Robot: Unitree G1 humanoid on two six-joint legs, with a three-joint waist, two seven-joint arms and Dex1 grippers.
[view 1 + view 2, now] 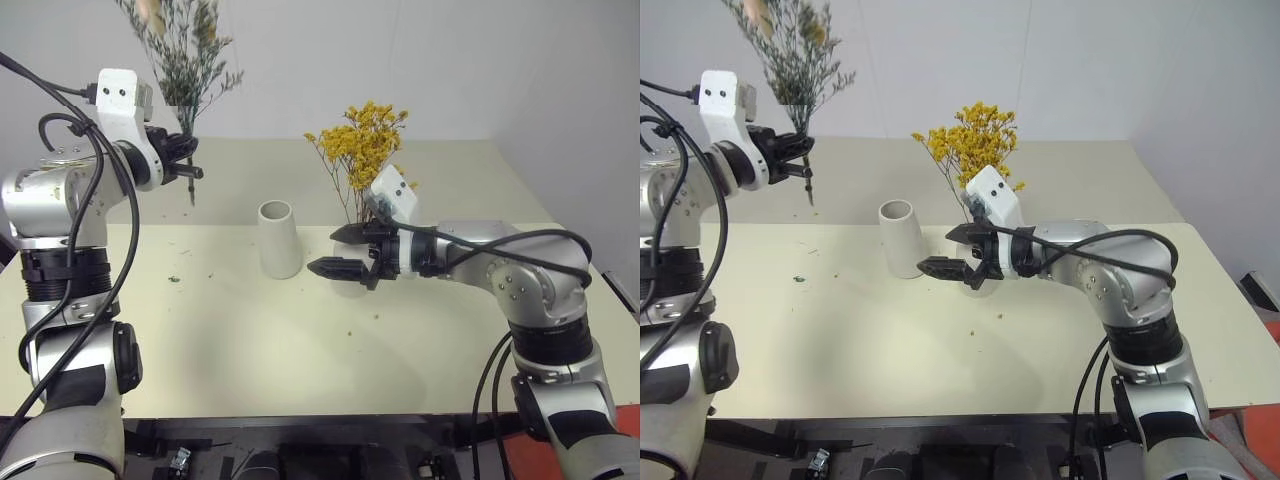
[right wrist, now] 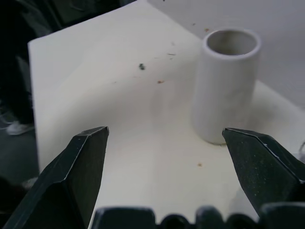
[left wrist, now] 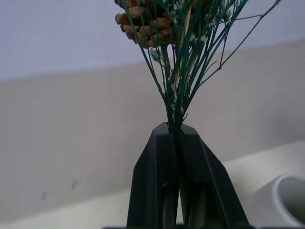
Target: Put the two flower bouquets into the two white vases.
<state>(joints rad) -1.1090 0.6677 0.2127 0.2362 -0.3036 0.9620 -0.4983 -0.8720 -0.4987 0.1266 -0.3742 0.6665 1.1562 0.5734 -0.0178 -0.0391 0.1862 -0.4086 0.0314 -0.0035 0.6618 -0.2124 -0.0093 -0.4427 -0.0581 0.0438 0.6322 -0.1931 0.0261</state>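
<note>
Gripping the grey-green bunch (image 1: 185, 50) by its stems, the left hand (image 1: 187, 158) is clamped shut; the right hand (image 1: 340, 252) gapes wide, empty, just beside the tall vase (image 1: 279, 238).

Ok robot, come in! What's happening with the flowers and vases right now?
Left gripper shut on grey-green bouquet, held high. Right gripper open beside tall vase. Yellow bouquet already in round vase. Nothing blocking.

We see the table (image 1: 250, 350) filling the lower frame. Near its centre stands the tall vase (image 1: 279, 239); just right of it the round vase (image 1: 350, 283), behind the right gripper (image 1: 343, 252), holds one bouquet (image 1: 363, 150). At upper left, the left gripper (image 1: 190, 158) holds the other bouquet (image 1: 186, 50) above the table.
</note>
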